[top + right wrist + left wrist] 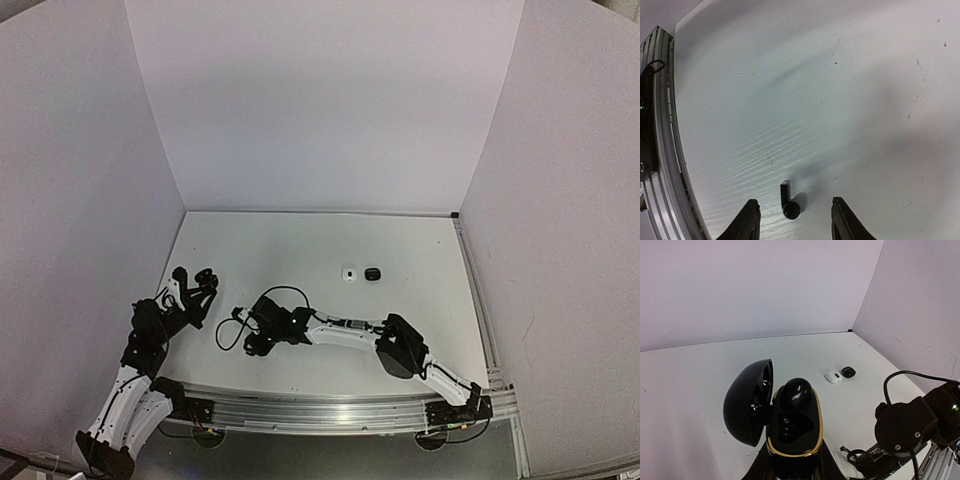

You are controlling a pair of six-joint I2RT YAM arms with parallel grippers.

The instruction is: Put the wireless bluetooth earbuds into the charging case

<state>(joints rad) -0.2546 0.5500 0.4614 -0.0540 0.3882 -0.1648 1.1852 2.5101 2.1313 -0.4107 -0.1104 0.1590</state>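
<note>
Bounding edges: white walls (320,100) close the table (400,250) on three sides; a metal rail (662,150) runs along the near edge, close beside the right gripper (794,201)
Open room: bare table lies far and right of the right gripper; a small white case (349,273) and a small black case (372,273) sit side by side mid-table, well apart from both arms
Earbud: one black earbud (788,204) lies on the table between the right gripper's fingers, touching neither
Right gripper: jaws apart, low over the table
Left gripper (790,471): clamped on the open charging case (792,432), lid swung left, at the table's left side
</note>
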